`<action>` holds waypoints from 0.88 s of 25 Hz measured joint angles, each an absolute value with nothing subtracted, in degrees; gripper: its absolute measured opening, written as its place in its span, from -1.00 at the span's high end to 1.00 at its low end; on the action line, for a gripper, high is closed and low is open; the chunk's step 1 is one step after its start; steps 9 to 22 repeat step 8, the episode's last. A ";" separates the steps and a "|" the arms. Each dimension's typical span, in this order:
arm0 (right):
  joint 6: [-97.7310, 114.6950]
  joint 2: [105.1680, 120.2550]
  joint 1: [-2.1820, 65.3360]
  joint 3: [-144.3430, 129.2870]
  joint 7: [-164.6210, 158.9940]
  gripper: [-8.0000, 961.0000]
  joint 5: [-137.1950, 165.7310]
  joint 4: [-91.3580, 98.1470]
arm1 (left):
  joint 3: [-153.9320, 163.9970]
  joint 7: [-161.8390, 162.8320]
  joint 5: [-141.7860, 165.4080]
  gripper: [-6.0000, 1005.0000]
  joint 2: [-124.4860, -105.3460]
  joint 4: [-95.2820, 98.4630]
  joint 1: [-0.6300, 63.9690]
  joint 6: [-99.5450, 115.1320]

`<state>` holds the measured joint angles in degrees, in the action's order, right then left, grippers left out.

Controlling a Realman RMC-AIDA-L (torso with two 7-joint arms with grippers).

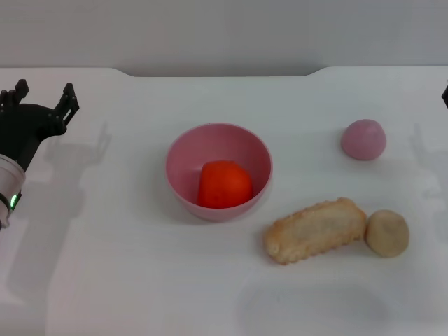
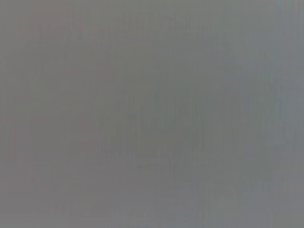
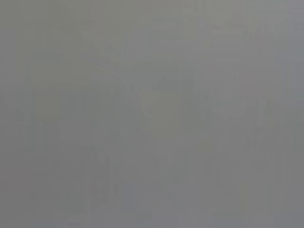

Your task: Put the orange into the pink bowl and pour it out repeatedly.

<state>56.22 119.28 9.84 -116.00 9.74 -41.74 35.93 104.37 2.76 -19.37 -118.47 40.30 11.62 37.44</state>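
Note:
In the head view the orange point(image 1: 224, 184) lies inside the pink bowl point(image 1: 183, 150), which stands upright in the middle of the white table. My left gripper point(image 1: 45, 96) is at the far left, well apart from the bowl, with its fingers spread open and nothing between them. Only a dark sliver of my right arm point(image 1: 444, 96) shows at the right edge; its gripper is out of view. Both wrist views show only plain grey.
A pink-mauve ball point(image 1: 363, 139) lies at the back right. A long bread roll point(image 1: 316, 230) and a beige ball point(image 1: 387, 233) lie to the front right of the bowl. The table's far edge point(image 1: 224, 71) meets a grey wall.

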 joint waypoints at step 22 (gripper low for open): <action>55.94 119.22 10.14 -116.10 8.58 -0.67 -41.84 35.87 | 104.41 2.75 -19.34 -0.59 -118.35 39.03 12.12 37.67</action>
